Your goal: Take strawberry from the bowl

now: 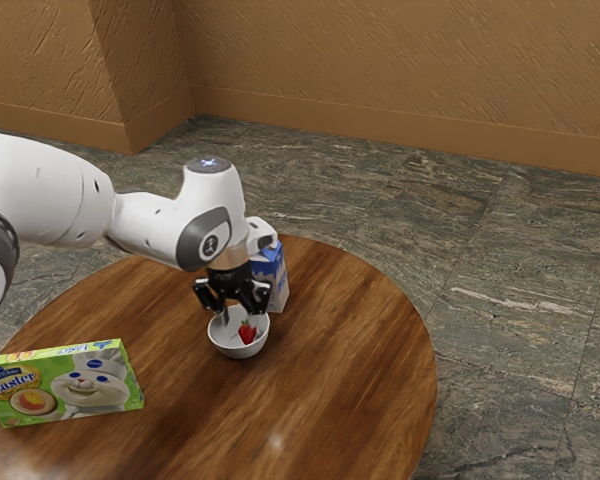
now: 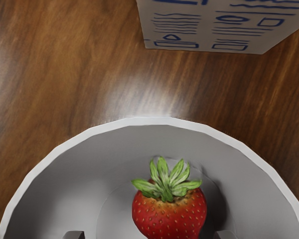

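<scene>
"Easter" is printed in bold letters across the front of a green box on the bench, near a carton whose small blue print is illegible.

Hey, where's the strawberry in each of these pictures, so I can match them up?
Exterior view: the strawberry is inside the white bowl, below the gripper.
Wrist view: inside the bowl, leafy end toward the carton.
Shared landmark: that blue-marked carton, standing near the bowl.
</scene>
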Tool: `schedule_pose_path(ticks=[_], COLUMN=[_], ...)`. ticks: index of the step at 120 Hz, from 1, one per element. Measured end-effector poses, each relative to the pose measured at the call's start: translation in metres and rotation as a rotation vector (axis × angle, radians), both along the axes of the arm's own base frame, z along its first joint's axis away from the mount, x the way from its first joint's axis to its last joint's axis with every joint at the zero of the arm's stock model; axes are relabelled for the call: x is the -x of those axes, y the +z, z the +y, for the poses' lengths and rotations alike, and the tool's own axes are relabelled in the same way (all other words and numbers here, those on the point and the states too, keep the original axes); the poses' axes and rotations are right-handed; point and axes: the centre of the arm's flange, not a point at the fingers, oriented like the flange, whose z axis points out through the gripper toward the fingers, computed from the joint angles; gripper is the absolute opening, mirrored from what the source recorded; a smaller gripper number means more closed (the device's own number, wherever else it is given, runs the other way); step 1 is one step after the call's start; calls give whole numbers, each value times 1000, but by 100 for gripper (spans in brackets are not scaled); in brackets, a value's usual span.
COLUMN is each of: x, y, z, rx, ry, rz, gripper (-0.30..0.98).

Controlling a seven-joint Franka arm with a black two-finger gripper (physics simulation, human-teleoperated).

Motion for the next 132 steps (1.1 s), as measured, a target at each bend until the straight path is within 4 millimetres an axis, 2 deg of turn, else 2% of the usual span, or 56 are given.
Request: schedule_pose_path(ticks=[46,107,132], x=[-1,-9,-9], y=[-19,-30,-30], z=[-2,-3,-3], rx=[4,7,8], ry=[17,31,30], rz=[16,11,12], gripper=[29,25,19])
